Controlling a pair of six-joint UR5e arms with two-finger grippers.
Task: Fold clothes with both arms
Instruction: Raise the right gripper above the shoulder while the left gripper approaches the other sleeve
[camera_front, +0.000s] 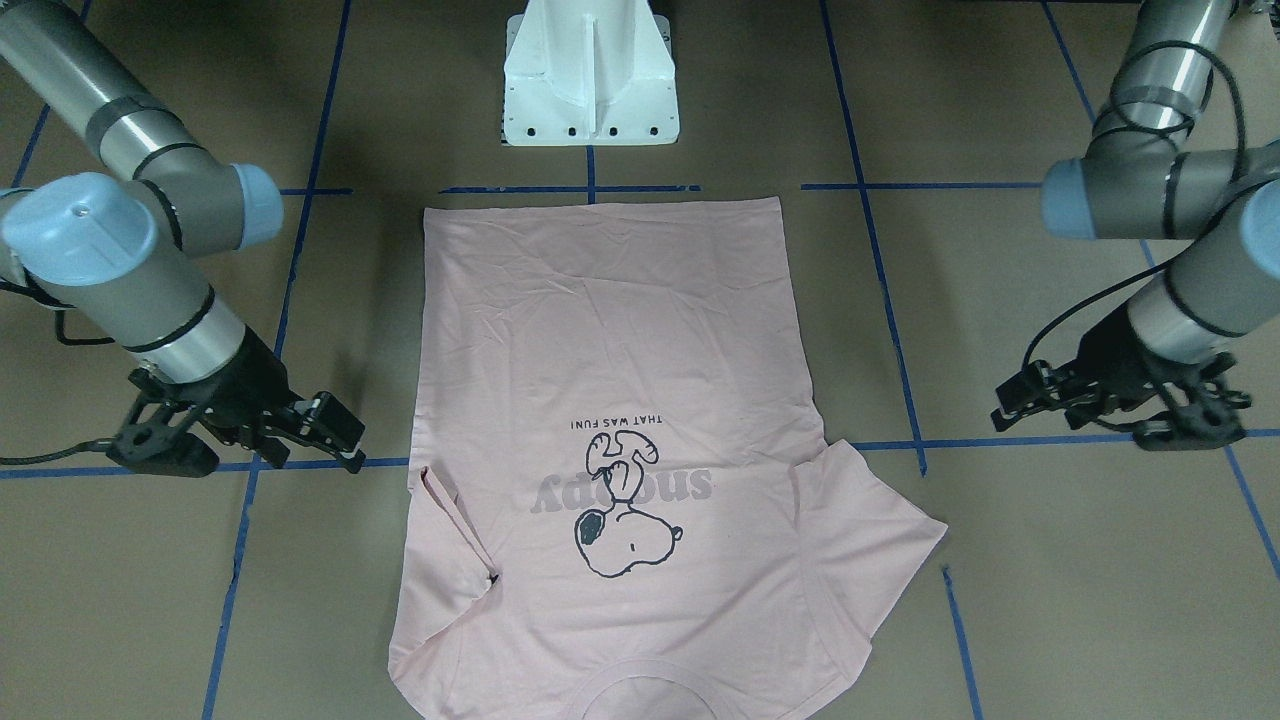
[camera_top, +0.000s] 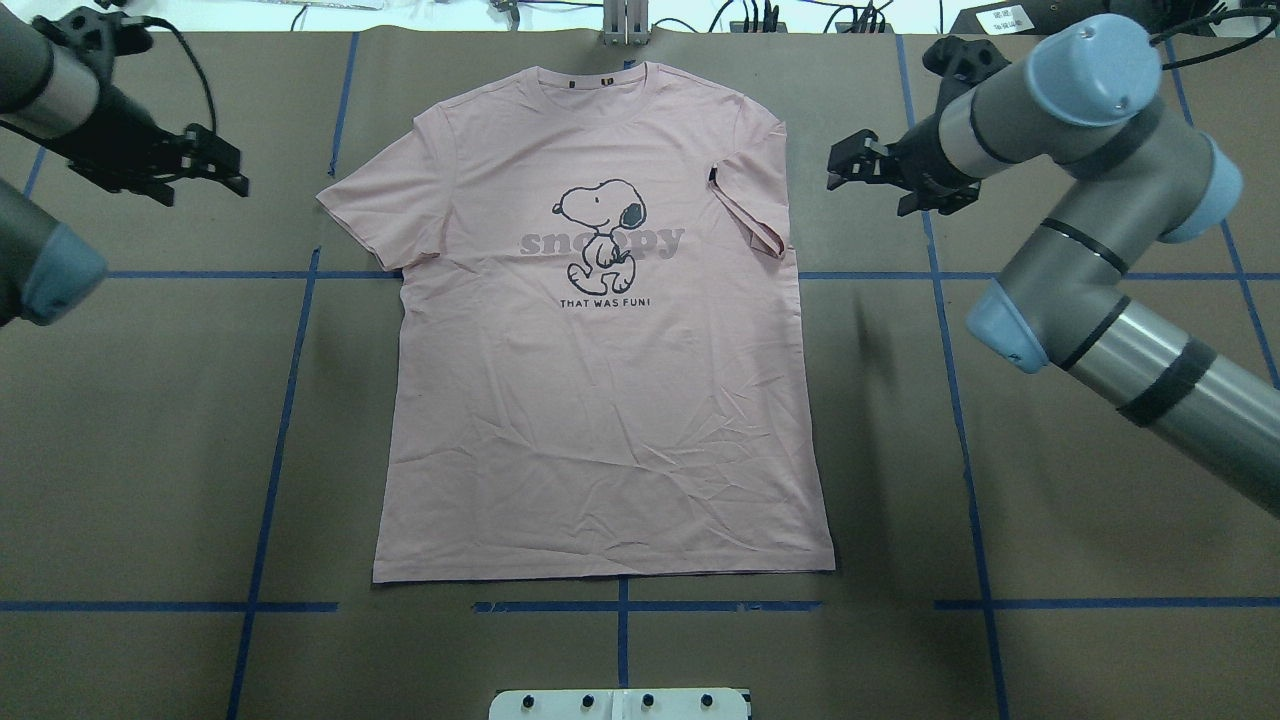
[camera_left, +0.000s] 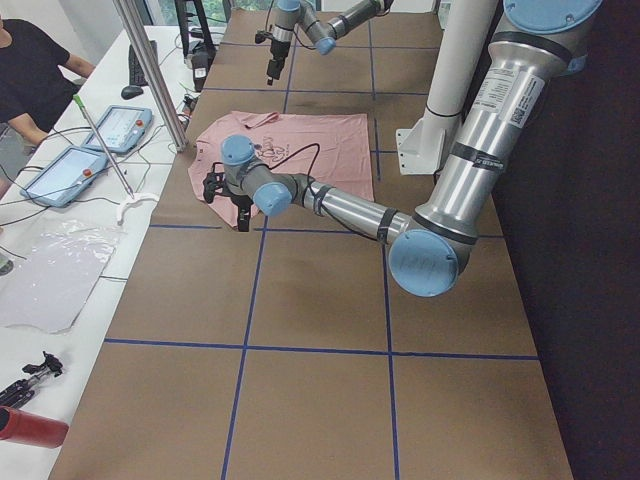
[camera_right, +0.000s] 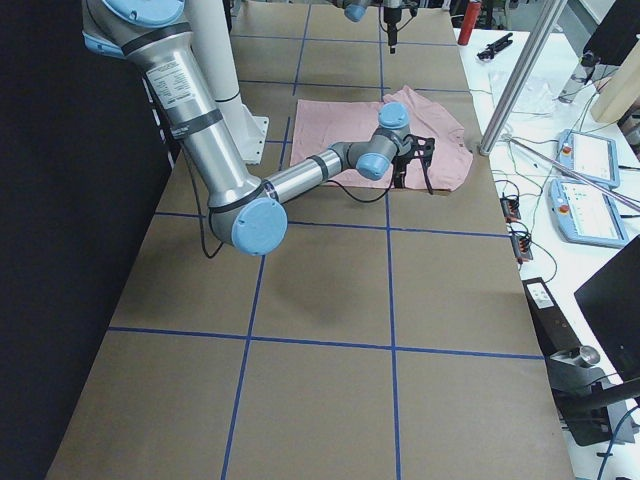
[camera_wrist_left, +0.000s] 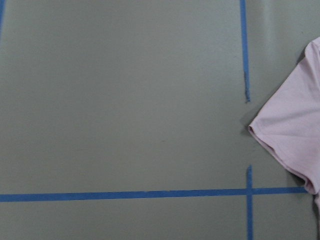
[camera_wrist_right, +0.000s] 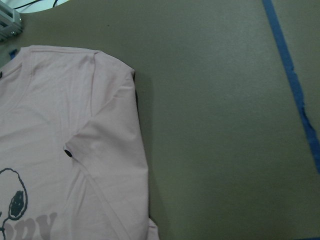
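**A:** ok so where are we at with the T-shirt (camera_top: 600, 400)?

**B:** We've got it lying flat in the middle of the table (camera_top: 1080, 520) with the Snoopy print (camera_top: 600, 235) facing up. The collar (camera_top: 605, 85) is at the far edge and the hem is on the near side, close to the white pedestal (camera_front: 590, 80).

**A:** sleeves?

**B:** The left sleeve (camera_top: 365, 215) is spread out flat on the table. The right sleeve (camera_top: 750, 200) is folded in over the chest, so its cuff is lying on the body of the shirt.

**A:** and our grippers?

**B:** The left gripper (camera_top: 228, 162) hovers off to the left of the left sleeve, fingers apart and clear of the fabric. The right gripper (camera_top: 838, 165) hangs just right of the folded sleeve, fingers apart too, and isn't touching the cloth either. Both are up at the shoulder end of the shirt, one on each side.
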